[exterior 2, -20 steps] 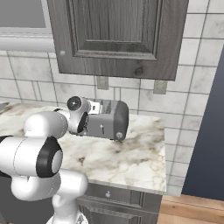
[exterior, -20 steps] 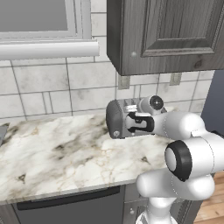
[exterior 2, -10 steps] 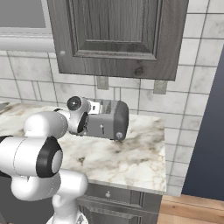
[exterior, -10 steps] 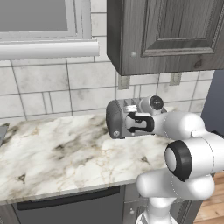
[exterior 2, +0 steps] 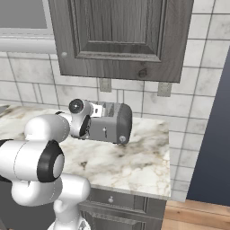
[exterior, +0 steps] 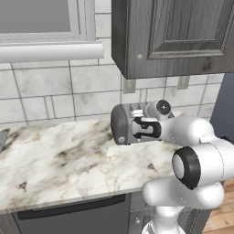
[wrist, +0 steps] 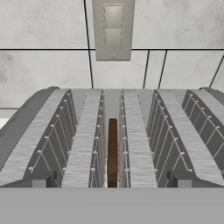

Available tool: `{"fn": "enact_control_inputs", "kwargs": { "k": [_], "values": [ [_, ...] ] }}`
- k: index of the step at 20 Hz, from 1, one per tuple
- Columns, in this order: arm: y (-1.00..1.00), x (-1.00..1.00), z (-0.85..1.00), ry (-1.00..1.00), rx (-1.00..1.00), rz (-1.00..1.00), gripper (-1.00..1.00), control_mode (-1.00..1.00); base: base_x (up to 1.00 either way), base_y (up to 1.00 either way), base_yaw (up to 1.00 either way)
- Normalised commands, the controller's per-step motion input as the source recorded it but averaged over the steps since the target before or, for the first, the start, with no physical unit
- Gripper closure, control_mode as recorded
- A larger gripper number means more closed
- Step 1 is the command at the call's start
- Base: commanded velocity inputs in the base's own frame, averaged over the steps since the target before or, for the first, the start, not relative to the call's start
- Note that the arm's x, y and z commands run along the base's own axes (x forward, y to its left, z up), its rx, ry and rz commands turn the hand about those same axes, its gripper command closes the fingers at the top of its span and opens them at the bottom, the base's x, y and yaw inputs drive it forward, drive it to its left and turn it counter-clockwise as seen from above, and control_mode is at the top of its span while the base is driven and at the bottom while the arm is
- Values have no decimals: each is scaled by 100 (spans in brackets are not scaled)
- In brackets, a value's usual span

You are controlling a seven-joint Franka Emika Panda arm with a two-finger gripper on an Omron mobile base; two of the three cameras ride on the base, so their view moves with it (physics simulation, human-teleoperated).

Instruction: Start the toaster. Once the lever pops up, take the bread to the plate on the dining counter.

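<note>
You are looking straight down the toaster (wrist: 112, 131) from the hand camera, and the bread (wrist: 112, 153) is sitting on edge in the slot dead ahead, midway between your two fingers. Its thin edge is facing you as a narrow dark-brown strip, and its flat faces are lying parallel to the slot walls, so the long axis of what you can reach is running away from you, along the slot.

Your gripper (exterior: 137, 129) is hovering at the toaster (exterior: 125, 123), close against it, with the jaws spread as wide as they go and nothing between them. One finger (wrist: 42, 178) is standing off to one side of the bread slot and the other off to the opposite side, each over a neighbouring slot.

The toaster (exterior 2: 113, 122) is standing on the marble worktop (exterior 2: 134, 157) against the tiled wall, below the dark cabinet (exterior 2: 121, 36), with the outlet (wrist: 113, 28) directly behind it.

By my reading, the levers are on the toaster's front face, below where you are aiming, and the left one is already down, so what remains is waiting for it to pop up.
</note>
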Motion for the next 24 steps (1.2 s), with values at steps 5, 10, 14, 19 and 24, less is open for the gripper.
{"fn": "enact_control_inputs", "kwargs": {
  "k": [5,10,14,19,24],
  "values": [
    [0,0,0,0,0,0,-100,-100,0,0,0],
    [0,0,0,0,0,0,-100,-100,0,0,0],
    [0,0,0,0,0,0,-100,-100,0,0,0],
    [0,0,0,0,0,0,-100,-100,0,0,0],
    [0,0,0,0,0,0,-100,-100,0,0,0]
  ]
}}
